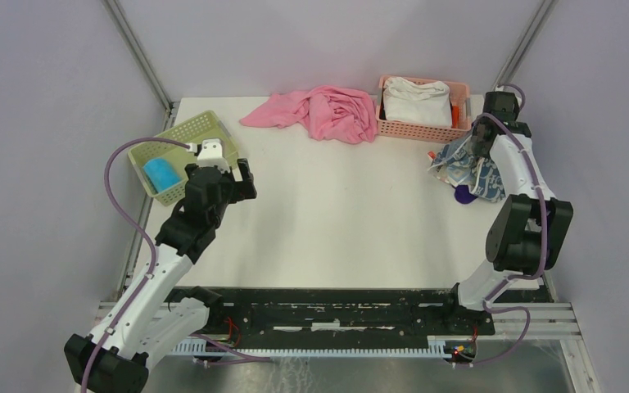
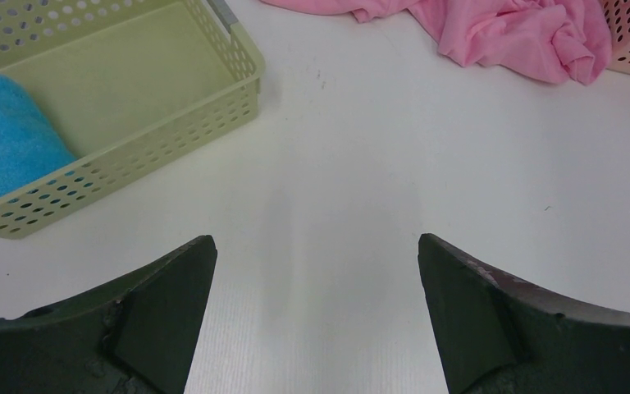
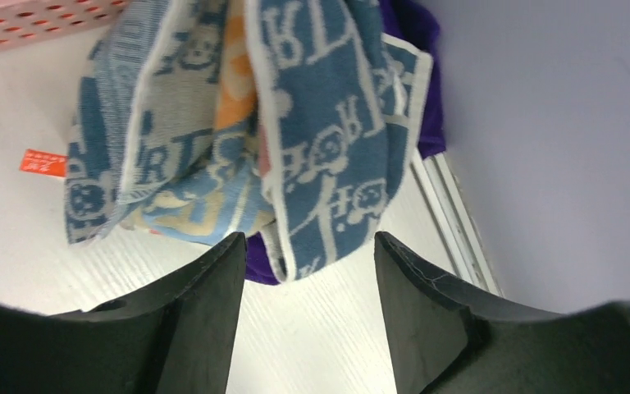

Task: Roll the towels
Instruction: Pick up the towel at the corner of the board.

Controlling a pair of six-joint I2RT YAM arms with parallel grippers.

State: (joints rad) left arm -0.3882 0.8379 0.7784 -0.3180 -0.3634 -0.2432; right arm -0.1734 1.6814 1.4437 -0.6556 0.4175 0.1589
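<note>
Printed towel [image 1: 463, 164] [image 3: 295, 123]: bunched in a loose heap at the table's far right edge, not rolled; blue ground with cream letters and little faces, an orange patch in the folds, pale hems; lettering only partly readable.
Blue towel [image 1: 161, 173] [image 2: 8, 131]: plain bright blue, rolled into a tight cylinder, lying at the near end of the green basket.
Table [image 1: 336, 221] [image 2: 361, 164]: white, carrying everything here.
Pink cloth [image 1: 328, 110] [image 2: 509, 29]: large, crumpled at the far middle, just beside the pink basket.
Pink basket [image 1: 418, 131] [image 3: 33, 16]: far right, just beyond the printed towel.
Green basket [image 1: 205, 123] [image 2: 131, 160]: perforated walls, far left, set at an angle, just ahead and left of the left gripper.
White cloth [image 1: 416, 100]: folded, filling the pink basket.
Left gripper [image 1: 223, 176] [image 2: 316, 246]: fingers spread wide over bare table, gripping nothing.
Right gripper [image 1: 481, 139] [image 3: 308, 246]: right over the heap, fingers apart, one hemmed fold reaching down between the tips, not pinched.
Purple thing [image 1: 464, 195] [image 3: 414, 33]: dark, poking out from under the printed towel on its near and wall sides; mostly covered, kind unclear.
Orange tag [image 3: 43, 162]: tiny, at the printed towel's edge on the pink basket's side.
</note>
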